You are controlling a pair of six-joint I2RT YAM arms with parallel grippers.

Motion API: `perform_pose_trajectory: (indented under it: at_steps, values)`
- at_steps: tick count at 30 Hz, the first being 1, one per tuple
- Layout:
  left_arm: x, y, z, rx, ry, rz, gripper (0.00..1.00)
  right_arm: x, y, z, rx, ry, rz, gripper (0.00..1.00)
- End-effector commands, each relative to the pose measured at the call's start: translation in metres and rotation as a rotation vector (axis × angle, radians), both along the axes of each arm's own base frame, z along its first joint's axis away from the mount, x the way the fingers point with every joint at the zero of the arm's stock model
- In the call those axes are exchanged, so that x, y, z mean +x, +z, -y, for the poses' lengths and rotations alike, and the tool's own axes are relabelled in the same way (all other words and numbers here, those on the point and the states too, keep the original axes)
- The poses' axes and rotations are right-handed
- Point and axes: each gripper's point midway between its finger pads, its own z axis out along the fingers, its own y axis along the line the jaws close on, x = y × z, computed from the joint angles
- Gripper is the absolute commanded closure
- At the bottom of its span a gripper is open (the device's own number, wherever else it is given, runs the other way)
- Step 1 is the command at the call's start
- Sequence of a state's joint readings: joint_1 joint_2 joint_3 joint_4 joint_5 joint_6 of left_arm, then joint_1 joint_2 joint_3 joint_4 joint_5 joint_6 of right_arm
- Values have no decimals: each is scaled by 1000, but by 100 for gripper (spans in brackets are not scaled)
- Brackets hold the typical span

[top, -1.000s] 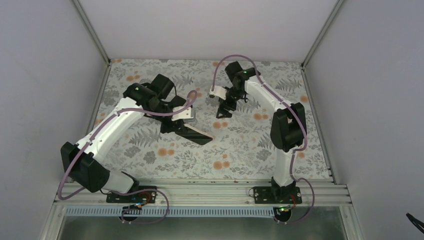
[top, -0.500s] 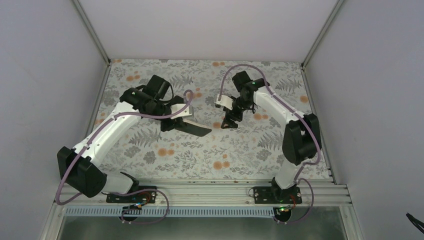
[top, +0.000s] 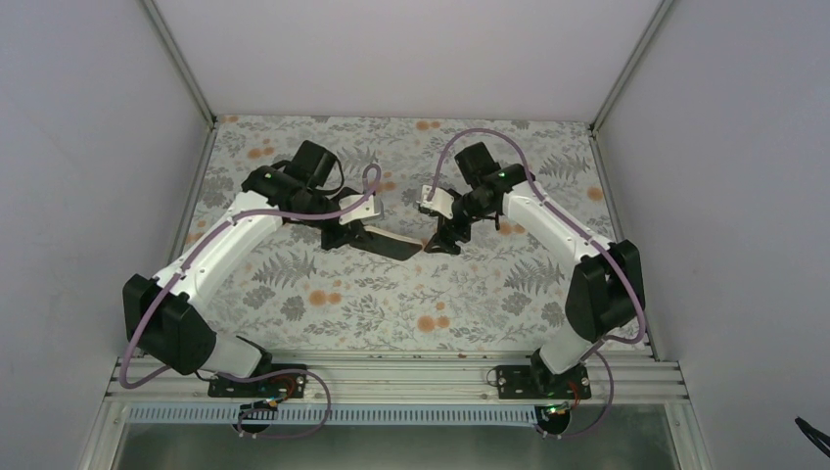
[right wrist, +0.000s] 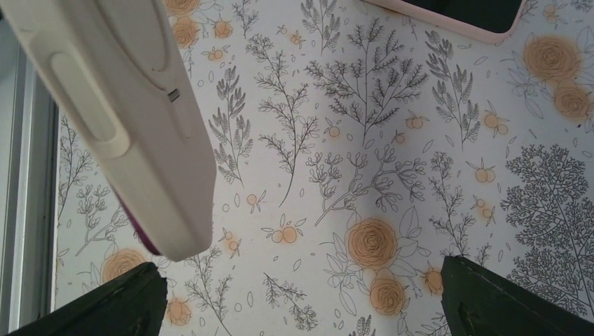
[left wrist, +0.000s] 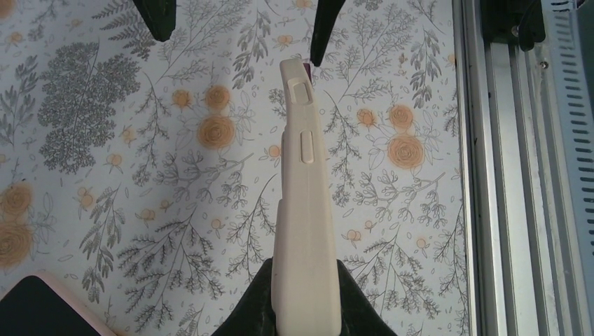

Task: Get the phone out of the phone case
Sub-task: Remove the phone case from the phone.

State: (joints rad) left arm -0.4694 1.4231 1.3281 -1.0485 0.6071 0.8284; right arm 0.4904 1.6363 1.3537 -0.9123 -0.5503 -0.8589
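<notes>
My left gripper [top: 345,233] is shut on the pale pink phone case [left wrist: 302,210] and holds it edge-up above the table. In the top view the cased phone [top: 391,245] is a dark slab pointing right. My right gripper [top: 440,242] is open at the case's free end. In the right wrist view that end [right wrist: 126,126] sits upper left with a thin dark purple edge under it, just above my left finger [right wrist: 98,308]. The wide gap between my fingers [right wrist: 300,273] is empty. In the left wrist view both right fingers [left wrist: 323,28] hang beyond the case's tip.
A second black phone in a pink shell lies flat on the floral table, at the bottom left of the left wrist view [left wrist: 35,311] and the top right of the right wrist view [right wrist: 455,14]. The aluminium rail [left wrist: 504,175] runs along the table's near edge.
My left gripper has carried the cased phone back. My right gripper has come up and nearer, from well clear of it to its free end.
</notes>
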Motion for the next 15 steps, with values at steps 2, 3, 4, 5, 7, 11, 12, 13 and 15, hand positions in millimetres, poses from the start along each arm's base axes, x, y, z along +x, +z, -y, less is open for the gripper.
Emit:
perform_pose_trajectory:
  at_steps: [2,3,4,5,7,11,12,13,15]
  values:
    - [-3,30,9,-95,-30,50,98,5,6,-12,56,-1,3,4]
    - [-3,30,9,-96,-31,48,98,6,6,-12,58,-3,6,4]
    - [-3,30,9,-95,-32,48,98,8,7,-13,60,-4,10,4]
    - [-3,31,9,-95,-32,48,98,8,7,-13,59,-5,11,4]
    - [-3,31,10,-99,-33,45,98,12,9,-13,60,-14,27,4]
    - [-6,34,12,-112,-46,35,98,18,10,-13,59,-29,48,5]
    - [-6,34,12,-116,-50,31,98,19,11,-14,59,-31,53,5]
    - [-7,34,13,-120,-53,28,98,21,12,-15,61,-35,61,5]
    - [-9,35,14,-128,-62,17,98,28,16,-16,66,-53,84,5]
